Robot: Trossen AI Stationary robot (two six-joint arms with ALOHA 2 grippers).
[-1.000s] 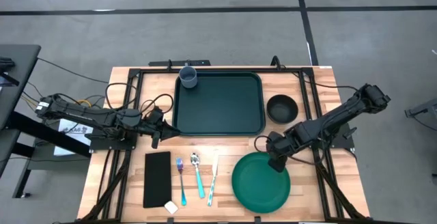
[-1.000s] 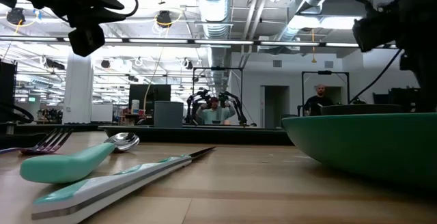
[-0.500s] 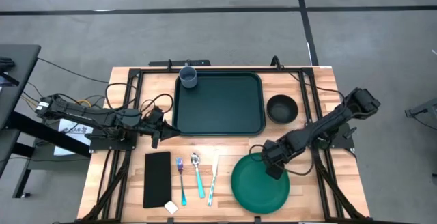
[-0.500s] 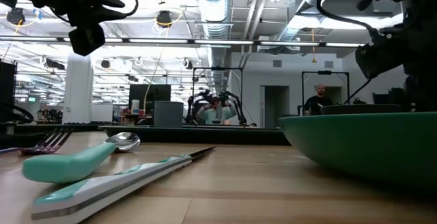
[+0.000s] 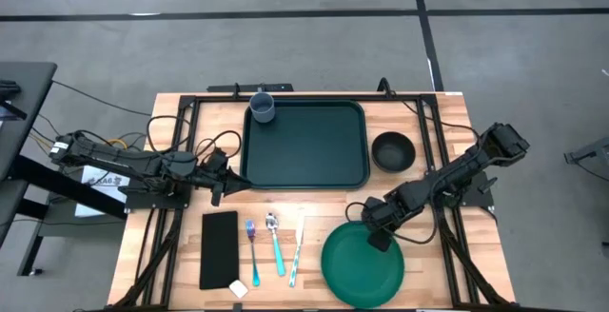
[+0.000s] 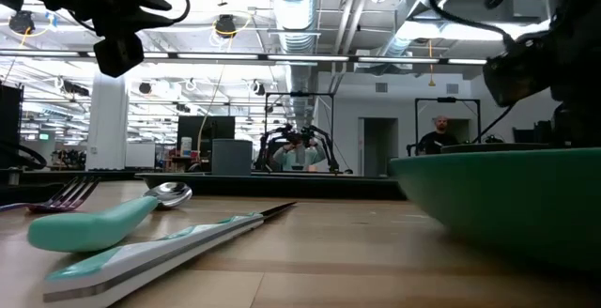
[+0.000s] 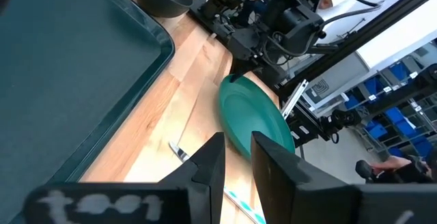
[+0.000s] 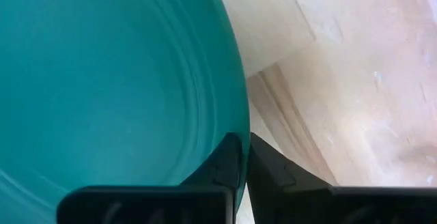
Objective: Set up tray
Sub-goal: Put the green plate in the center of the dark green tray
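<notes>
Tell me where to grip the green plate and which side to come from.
Grip the green plate by its thin raised rim on the side nearest the tray. That edge faces open wood, so one finger can go inside the rim and one outside. The right gripper is already pinched there, coming in from the black bowl's side. The centre is too flat and wide to pinch.

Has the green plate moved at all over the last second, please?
Yes. In the high view the green plate has slid toward the table's front edge and slightly toward the cutlery, away from the black bowl, with the right hand clamped on its rim.
</notes>
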